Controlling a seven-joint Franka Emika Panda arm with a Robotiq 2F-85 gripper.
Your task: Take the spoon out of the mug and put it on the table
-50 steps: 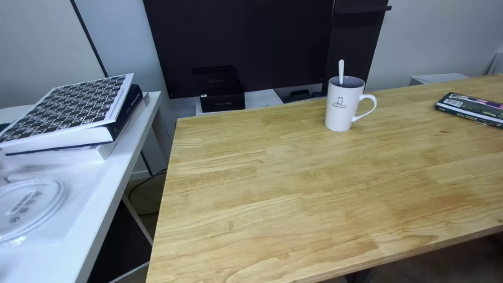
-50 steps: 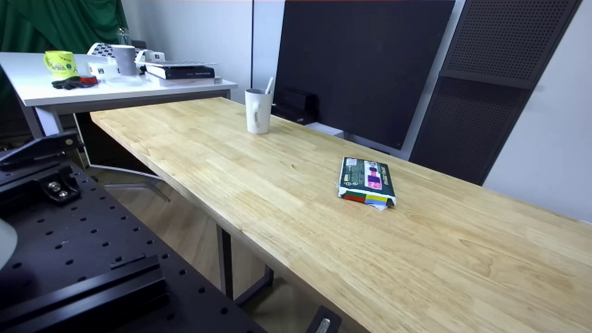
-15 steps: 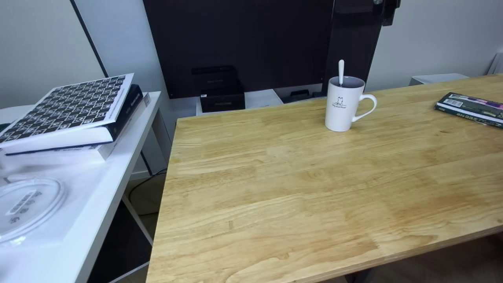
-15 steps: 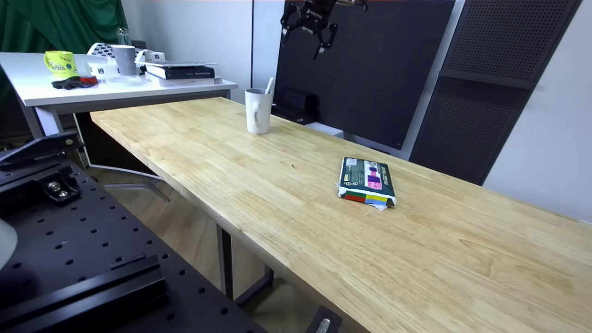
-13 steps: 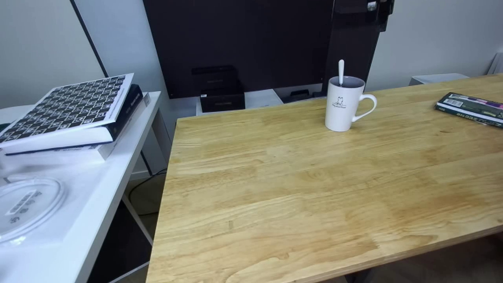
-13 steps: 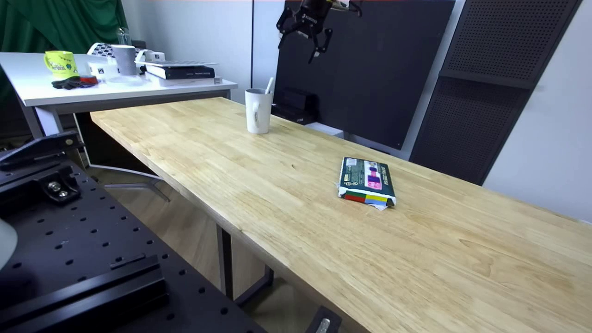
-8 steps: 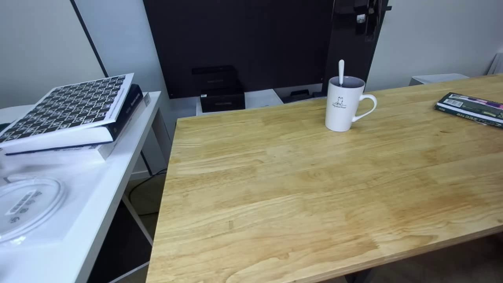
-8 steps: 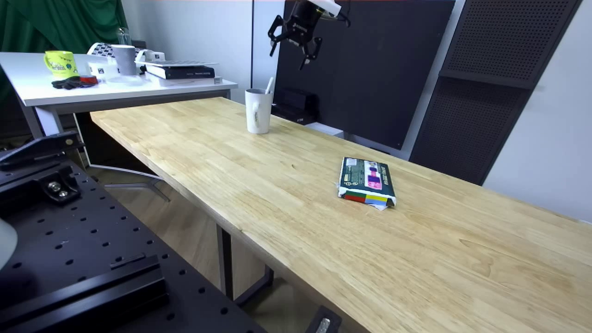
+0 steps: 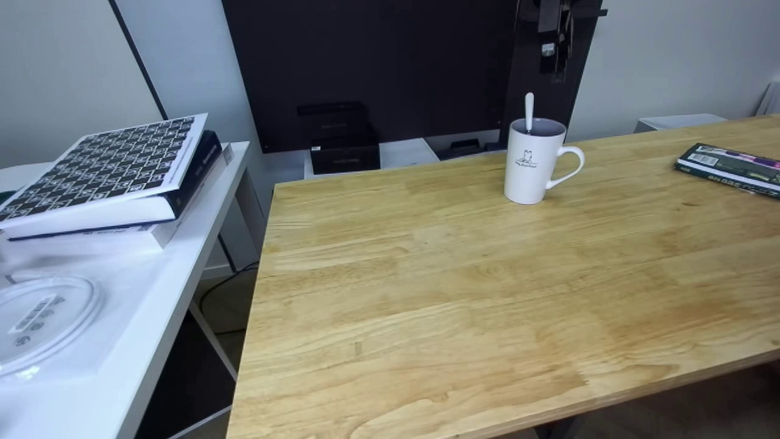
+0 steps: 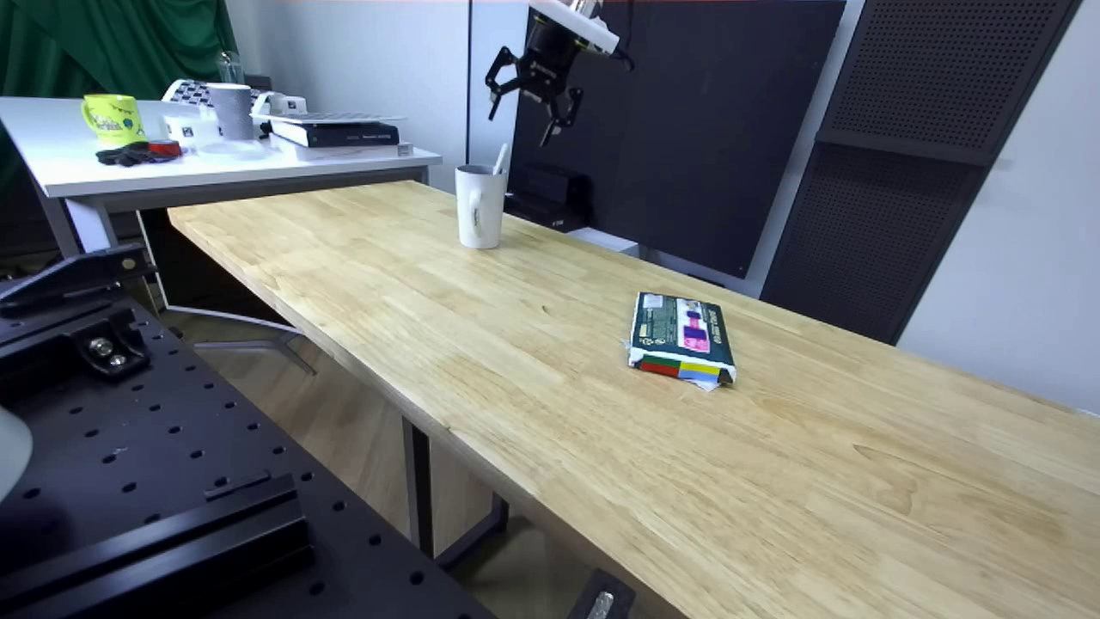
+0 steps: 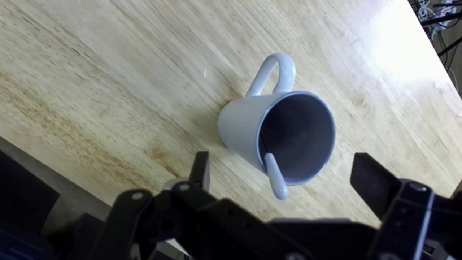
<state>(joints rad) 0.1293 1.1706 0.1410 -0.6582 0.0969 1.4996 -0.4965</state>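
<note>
The white mug (image 9: 524,177) stands upright on the light wooden table (image 9: 426,292). It also shows in an exterior view (image 10: 479,219) and in the wrist view (image 11: 240,122). The spoon (image 9: 529,111) stands tilted in the mug, its pale handle (image 11: 277,180) sticking out over the rim; its lower end is hidden inside. My gripper (image 10: 520,126) is open and empty in the air above the mug. In the wrist view the handle appears between the spread fingers of my gripper (image 11: 281,156). The gripper shows dark and partly cut off in an exterior view (image 9: 554,64).
A dark green packet (image 10: 683,335) lies on the table, on the mug's handle side. A white side table (image 10: 94,172) bears books (image 9: 109,164), a yellow mug (image 10: 114,119) and a grey cup (image 10: 230,112). A black screen (image 9: 378,67) stands behind the table.
My gripper has come into both exterior views from the top and moved down and left, closer above the mug. It stays open. The mug, spoon and packet have not moved.
</note>
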